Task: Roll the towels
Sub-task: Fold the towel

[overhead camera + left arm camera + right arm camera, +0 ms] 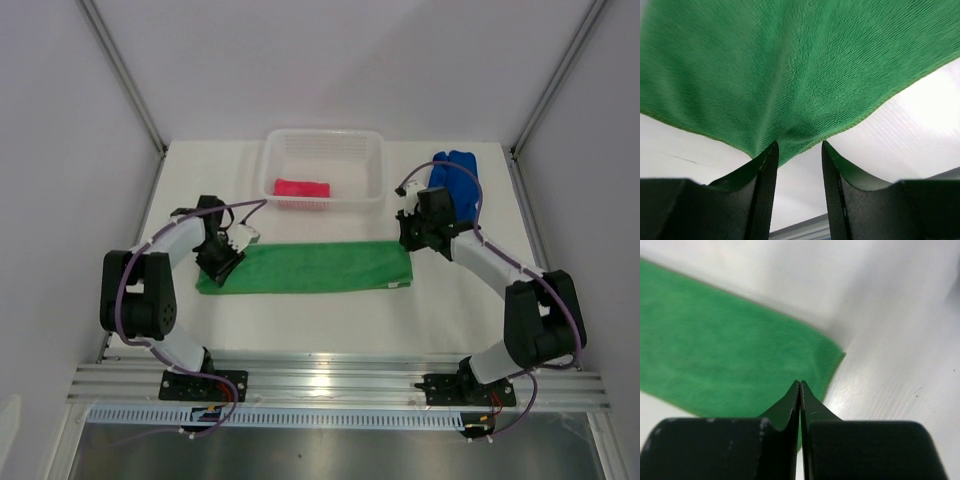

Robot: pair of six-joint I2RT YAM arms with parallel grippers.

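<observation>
Judging from how things lay, the task stood roughly a third done. The pink towel (302, 187) sat as a tight bundle, seemingly rolled, inside the basket (325, 136) at the middle of the tabletop's (330, 325) far edge. The green towel (310, 267) lay flat as a long folded strip across the middle, parallel to the near edge and not yet rolled. The blue towel (455, 178) was a loose heap near the far right corner, so two rolls appeared to be left. The left tool (800, 150) was at the green strip's left end, released, fingers spread with the cloth's edge at their tips and nothing pinched. The right tool (800, 385) was near the strip's right end, clenched on nothing. From above, the left tool covered the strip's left end, and the pink bundle was too small to tell rolled from merely folded. The left wrist view showed the cloth's edge at the fingertips. The right wrist view was blurred. The right arm and its cable crossed the blue heap, and no tag showed on it.
</observation>
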